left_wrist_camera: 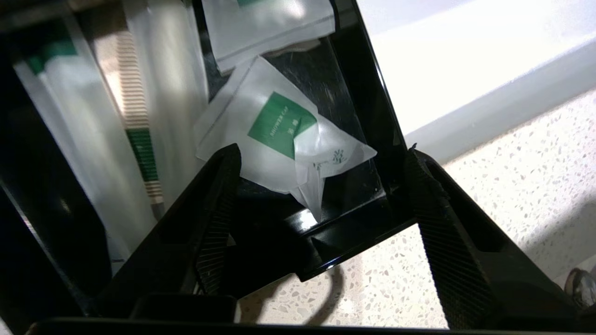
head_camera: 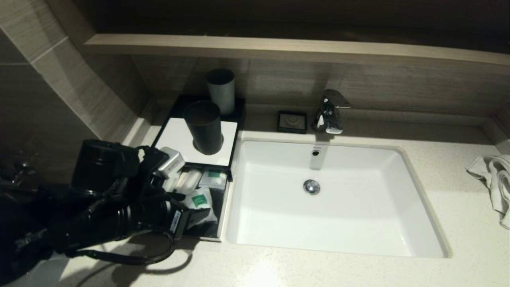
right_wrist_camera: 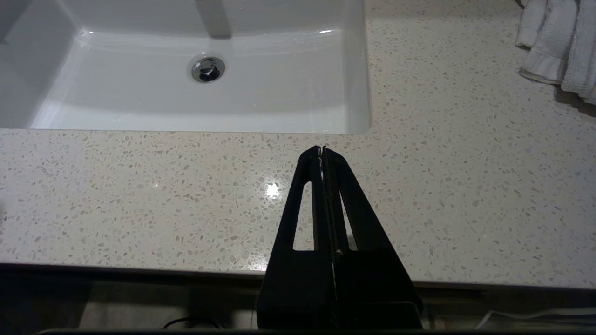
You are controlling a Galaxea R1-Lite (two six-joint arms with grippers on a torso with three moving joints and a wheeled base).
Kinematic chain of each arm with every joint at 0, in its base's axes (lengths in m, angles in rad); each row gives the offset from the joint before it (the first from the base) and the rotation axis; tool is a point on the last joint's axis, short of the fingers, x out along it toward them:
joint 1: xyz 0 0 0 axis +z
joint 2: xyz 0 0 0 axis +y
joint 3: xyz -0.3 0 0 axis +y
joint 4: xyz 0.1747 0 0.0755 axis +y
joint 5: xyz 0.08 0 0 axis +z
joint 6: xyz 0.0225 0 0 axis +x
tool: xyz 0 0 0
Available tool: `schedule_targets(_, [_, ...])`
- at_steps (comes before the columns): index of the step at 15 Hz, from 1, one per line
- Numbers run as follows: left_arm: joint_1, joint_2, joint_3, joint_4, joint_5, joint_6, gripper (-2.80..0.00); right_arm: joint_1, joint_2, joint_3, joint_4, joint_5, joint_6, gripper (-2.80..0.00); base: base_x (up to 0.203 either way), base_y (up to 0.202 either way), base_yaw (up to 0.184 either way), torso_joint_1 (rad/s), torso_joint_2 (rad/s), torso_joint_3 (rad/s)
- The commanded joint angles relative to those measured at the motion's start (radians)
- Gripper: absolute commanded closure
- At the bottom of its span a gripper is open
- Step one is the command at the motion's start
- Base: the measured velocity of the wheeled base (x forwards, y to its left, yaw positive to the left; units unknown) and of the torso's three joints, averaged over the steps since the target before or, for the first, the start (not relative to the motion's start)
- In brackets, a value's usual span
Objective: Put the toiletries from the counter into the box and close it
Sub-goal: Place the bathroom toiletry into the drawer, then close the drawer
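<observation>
The black box [head_camera: 175, 135] stands left of the sink on the counter [head_camera: 458, 199], with its front drawer [left_wrist_camera: 344, 218] pulled out. In the drawer lie two long toiletries sachets [left_wrist_camera: 139, 116] and a squarish one [left_wrist_camera: 265, 28]. A second squarish sachet [left_wrist_camera: 279, 135] [head_camera: 200, 200] with a green label lies crumpled near the drawer's front wall, free of the fingers. My left gripper [left_wrist_camera: 322, 150] [head_camera: 191, 217] is open just above it, its jaws straddling the drawer's front corner. Over the counter's front edge, my right gripper [right_wrist_camera: 321, 149] is shut and empty.
A black cup [head_camera: 204, 126] stands on the box's white top, a grey cup [head_camera: 220, 89] behind it. The white sink [head_camera: 338, 207] adjoins the drawer's right side. A soap dish [head_camera: 292, 121] and faucet [head_camera: 330, 111] sit behind. A towel [head_camera: 494, 179] lies far right.
</observation>
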Motion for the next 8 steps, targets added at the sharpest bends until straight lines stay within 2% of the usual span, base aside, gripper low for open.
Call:
schedule_targets(1, [0.006,-0.061,-0.01,-0.003,0.025,-0.005,-2.8,0.0,0.002,0.0,0.0,0.0,0.001,0.0,0.0,0.0,0.0,0.0,0.0,0.0])
schedule_targets(3, [0.008,-0.095,-0.008,-0.003,0.094,-0.035,-2.8,0.0,0.002,0.0,0.0,0.0,0.001,0.0,0.0,0.0,0.0,0.0,0.0,0.0])
schedule_targets(6, [0.029,-0.14,-0.006,0.025,0.158,-0.096,-2.8,0.0,0.002,0.0,0.0,0.0,0.001,0.0,0.0,0.0,0.0,0.0,0.0,0.0])
schedule_targets(7, [0.041,-0.148,-0.009,0.056,0.186,-0.1,0.0,0.0,0.002,0.0,0.0,0.0,0.001,0.0,0.0,0.0,0.0,0.0,0.0,0.0])
schedule_targets(8, [0.048,-0.158,-0.006,0.086,0.201,-0.102,0.0,0.0,0.002,0.0,0.0,0.0,0.001,0.0,0.0,0.0,0.0,0.0,0.0,0.0])
